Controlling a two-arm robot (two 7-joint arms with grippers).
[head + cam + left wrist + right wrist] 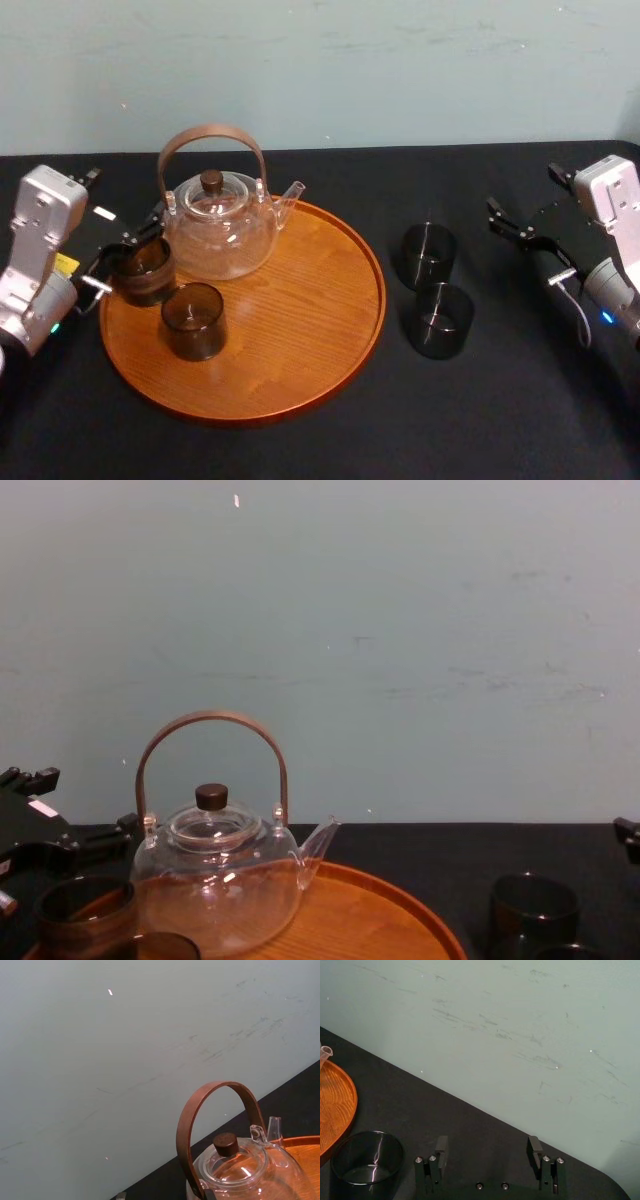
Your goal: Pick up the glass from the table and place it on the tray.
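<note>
A black table [520, 400] ran from the near edge to the pale wall at the far side. On its left half lay the round wooden tray [300, 300]. At the tray's far left stood a clear teapot [220, 225] with a brown hoop handle, its spout pointing right.

The glass [142, 270] stood upright on the tray just inside the left rim, close beside the teapot's near-left side. The left gripper [128, 252] reached in from the left at the rim, and the glass stood outside its open jaws, below the nearer one. They held nothing.

A second glass [193, 320] stood on the tray just near and right of the first. Two dark glasses [429, 255] stood on the table right of the tray, with the nearer one [441, 319] almost touching the farther. The right gripper [487, 1142] hung at the right, well apart from them, its jaws spread wide and holding nothing.
</note>
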